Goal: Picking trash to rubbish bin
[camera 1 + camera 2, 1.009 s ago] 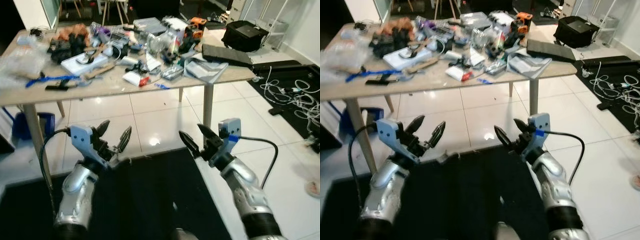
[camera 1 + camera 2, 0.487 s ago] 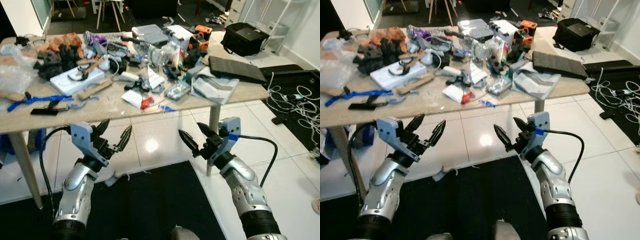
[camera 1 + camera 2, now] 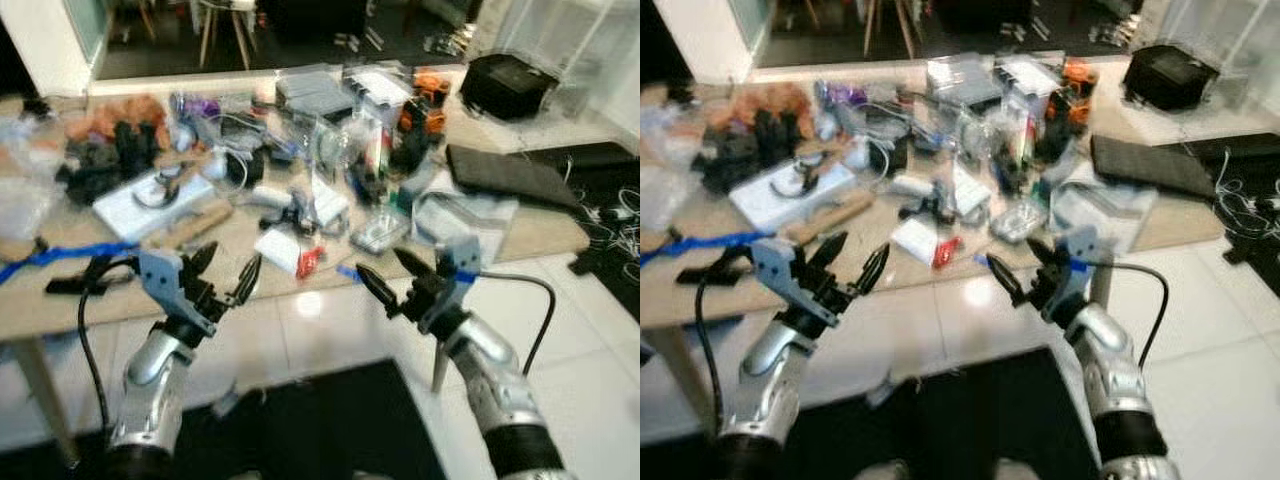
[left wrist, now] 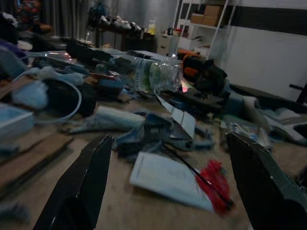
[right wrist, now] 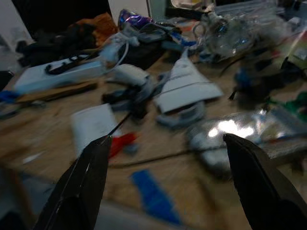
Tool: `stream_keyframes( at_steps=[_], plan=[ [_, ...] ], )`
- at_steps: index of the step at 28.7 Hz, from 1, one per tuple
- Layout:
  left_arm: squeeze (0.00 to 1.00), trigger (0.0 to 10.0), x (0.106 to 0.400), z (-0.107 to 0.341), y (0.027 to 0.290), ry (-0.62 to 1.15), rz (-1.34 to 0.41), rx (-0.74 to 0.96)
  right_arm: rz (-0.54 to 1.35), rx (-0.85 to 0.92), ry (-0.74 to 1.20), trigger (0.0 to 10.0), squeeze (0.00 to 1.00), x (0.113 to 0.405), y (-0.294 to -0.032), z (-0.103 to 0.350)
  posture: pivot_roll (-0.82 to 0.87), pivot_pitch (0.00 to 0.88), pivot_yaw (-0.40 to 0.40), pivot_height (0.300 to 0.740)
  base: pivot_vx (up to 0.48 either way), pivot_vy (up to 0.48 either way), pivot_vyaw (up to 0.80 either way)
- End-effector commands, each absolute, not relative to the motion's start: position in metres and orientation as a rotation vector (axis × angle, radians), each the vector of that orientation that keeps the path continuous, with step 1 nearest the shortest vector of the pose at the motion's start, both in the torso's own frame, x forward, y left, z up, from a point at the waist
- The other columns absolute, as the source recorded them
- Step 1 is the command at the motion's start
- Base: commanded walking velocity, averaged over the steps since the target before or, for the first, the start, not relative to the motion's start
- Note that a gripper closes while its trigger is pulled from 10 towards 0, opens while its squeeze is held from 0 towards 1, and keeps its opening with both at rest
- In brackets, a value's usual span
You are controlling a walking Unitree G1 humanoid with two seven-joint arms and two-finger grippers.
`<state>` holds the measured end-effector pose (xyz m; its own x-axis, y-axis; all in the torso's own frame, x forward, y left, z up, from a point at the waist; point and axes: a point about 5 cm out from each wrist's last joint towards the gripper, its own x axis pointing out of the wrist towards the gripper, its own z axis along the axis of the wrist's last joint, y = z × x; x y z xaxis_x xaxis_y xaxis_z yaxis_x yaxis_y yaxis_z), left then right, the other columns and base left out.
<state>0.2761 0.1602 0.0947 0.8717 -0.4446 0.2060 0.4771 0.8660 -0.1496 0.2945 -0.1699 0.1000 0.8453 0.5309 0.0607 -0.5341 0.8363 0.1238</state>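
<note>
Basically nothing is done yet as far as I can tell. Both arms are raised in front of the counter [image 3: 250,300], the left pincer [image 3: 225,280] and right pincer [image 3: 390,280] each with fingers spread wide and holding nothing. The counter is a total mess: a clear plastic bottle [image 4: 153,72], black gloves [image 3: 115,160], a blue strap [image 3: 60,260], a white board [image 3: 155,200], cables and boxes. The most trash-looking bit near the front edge is a white wrapper with a red end [image 3: 288,252], sitting just past the two pincers, between them. No rubbish bin that I can spot, so I'd guess the whole job is left: reach in, pinch something, then go find the bin. Picture's blurry too.
</note>
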Motion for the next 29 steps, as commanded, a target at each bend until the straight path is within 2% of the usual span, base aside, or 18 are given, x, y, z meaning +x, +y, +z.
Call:
stream_keyframes(
  at_steps=[1, 8, 16, 20, 21, 24, 26, 29],
  plan=[
    [0.0, 10.0, 0.275, 0.092, 0.159, -0.154, -0.489, -0.213, 0.569, 0.12, -0.025, 10.0, 0.0, 0.293, -0.172, 0.101, 0.0, 0.0, -0.009, 0.74, 0.341, 0.0, 0.0],
    [0.0, 10.0, 0.275, 0.092, 0.159, -0.166, -0.494, -0.218, 0.56, 0.063, -0.033, 10.0, 0.0, 0.295, -0.177, 0.106, 0.0, 0.0, -0.009, 0.74, 0.0, 0.0, 0.0],
    [0.0, 10.0, 0.271, 0.093, 0.162, -0.16, -0.576, -0.173, 0.48, -0.047, -0.016, 10.0, 0.0, 0.306, -0.199, 0.119, -0.01, 0.0, -0.01, 0.74, 0.0, 0.0, 0.0],
    [0.0, 10.0, 0.266, 0.096, 0.17, -0.158, -0.652, -0.085, 0.499, -0.077, -0.028, 10.0, 0.0, 0.309, -0.212, 0.134, -0.01, 0.0, -0.012, 0.74, 0.0, 0.0, 0.0],
    [0.0, 10.0, 0.265, 0.097, 0.17, -0.151, -0.678, -0.033, 0.507, -0.093, 0.001, 10.0, 1.0, 0.309, -0.213, 0.134, -0.01, 0.0, -0.012, 0.74, 0.0, 0.0, 0.0],
    [0.0, 10.0, 0.261, 0.1, 0.168, -0.139, -0.76, 0.067, 0.508, -0.168, 0.066, 10.0, 1.0, 0.309, -0.218, 0.131, -0.01, 0.0, -0.012, 0.74, 0.0, 0.0, 0.0],
    [0.0, 10.0, 0.261, 0.107, 0.169, -0.157, -0.776, 0.074, 0.467, -0.2, 0.092, 10.0, 1.0, 0.311, -0.225, 0.131, -0.01, 0.0, -0.012, 0.74, 0.0, 0.0, 0.0],
    [0.0, 10.0, 0.264, 0.114, 0.17, -0.167, -0.784, 0.175, 0.406, -0.205, 0.099, 10.0, 1.0, 0.316, -0.235, 0.132, -0.01, 0.0, -0.012, 0.74, 0.0, 0.0, 0.0]
  ],
)
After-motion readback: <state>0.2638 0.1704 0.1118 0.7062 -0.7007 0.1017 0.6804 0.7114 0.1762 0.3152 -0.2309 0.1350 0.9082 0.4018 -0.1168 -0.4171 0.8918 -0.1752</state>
